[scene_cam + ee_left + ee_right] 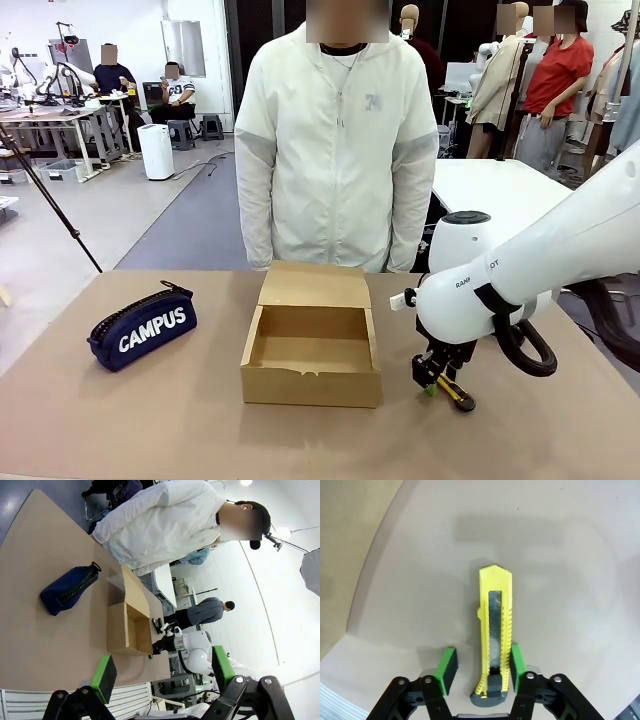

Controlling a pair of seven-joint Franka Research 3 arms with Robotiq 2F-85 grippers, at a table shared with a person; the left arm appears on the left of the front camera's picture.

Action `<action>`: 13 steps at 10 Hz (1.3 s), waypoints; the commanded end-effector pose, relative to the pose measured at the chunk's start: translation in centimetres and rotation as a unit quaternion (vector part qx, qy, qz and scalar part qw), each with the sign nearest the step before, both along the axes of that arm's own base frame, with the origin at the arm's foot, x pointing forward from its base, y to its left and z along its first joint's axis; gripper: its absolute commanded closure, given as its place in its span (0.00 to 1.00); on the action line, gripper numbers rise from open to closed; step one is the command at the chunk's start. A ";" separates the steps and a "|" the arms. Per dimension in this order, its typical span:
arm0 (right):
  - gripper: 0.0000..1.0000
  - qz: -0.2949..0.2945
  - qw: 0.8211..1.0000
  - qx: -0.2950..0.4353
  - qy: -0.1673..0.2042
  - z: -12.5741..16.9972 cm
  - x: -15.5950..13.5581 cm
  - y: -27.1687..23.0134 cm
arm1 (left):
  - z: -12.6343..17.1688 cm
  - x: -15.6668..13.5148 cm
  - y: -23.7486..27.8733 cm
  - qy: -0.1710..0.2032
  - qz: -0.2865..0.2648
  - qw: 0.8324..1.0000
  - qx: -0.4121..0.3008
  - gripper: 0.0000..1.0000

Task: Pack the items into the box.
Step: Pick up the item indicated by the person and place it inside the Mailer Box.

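Your right claw [481,656] straddles the knife [495,620], lower right in the front view, narrowed partway: one pad [516,656] touches it, the other stands off. You're on the knife pick; finish the squeeze, lift, and carry it to the open box [310,375] at centre. The pouch [142,326] lies left; the left claw [162,672] hangs wide. The blade looks retracted, I think; the knife's butt sticks out from the claw.

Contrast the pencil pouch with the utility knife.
The pencil pouch is navy with white lettering; the utility knife is yellow and black. The pouch is plump, the knife slim and flat. The pouch lies left of the box; the knife lies right of it, straddled by the open right end effector. Both lie on the table, unpacked.
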State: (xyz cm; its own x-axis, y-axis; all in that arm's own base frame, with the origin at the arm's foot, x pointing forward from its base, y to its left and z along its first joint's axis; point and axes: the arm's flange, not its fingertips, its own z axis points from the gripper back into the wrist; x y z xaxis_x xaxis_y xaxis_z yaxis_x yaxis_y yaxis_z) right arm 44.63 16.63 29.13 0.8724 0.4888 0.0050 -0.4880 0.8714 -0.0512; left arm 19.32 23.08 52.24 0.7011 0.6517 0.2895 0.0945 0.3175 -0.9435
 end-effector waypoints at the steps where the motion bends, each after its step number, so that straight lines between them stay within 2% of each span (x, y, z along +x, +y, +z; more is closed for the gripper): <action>1: 1.00 -0.016 1.000 0.010 -0.003 -0.3 0.1 -0.3 | 0.1 0.1 0.1 -0.012 -0.001 1.000 -0.001 0.00; 7: 1.00 -0.006 1.000 0.018 0.006 -0.3 0.1 -0.3 | 0.1 0.1 0.1 -0.012 -0.001 1.000 -0.001 0.00; 9: 1.00 -0.002 1.000 0.017 0.007 0.6 -0.1 -0.4 | 0.1 0.1 0.1 -0.012 -0.001 1.000 -0.001 0.00; 10: 1.00 0.005 1.000 0.013 0.006 2.5 -0.5 -0.7 | 0.1 0.1 0.1 -0.012 -0.001 1.000 -0.001 0.00; 12: 1.00 -0.008 1.000 0.009 0.027 10.3 -2.6 -2.2 | 0.1 0.1 0.1 -0.012 -0.001 1.000 -0.001 0.00; 13: 1.00 0.001 0.999 0.004 0.049 13.2 -3.5 -2.6 | 0.1 0.1 0.1 -0.012 -0.001 1.000 -0.001 0.00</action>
State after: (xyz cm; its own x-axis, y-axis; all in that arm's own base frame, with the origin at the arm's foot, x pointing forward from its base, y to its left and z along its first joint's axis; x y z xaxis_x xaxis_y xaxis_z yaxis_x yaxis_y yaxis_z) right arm 42.04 15.00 38.30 0.8801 0.4732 -0.0380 -0.4742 0.8802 -0.0221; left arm 19.33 23.08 52.22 0.7013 0.6516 0.2892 0.0943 0.3173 -0.9436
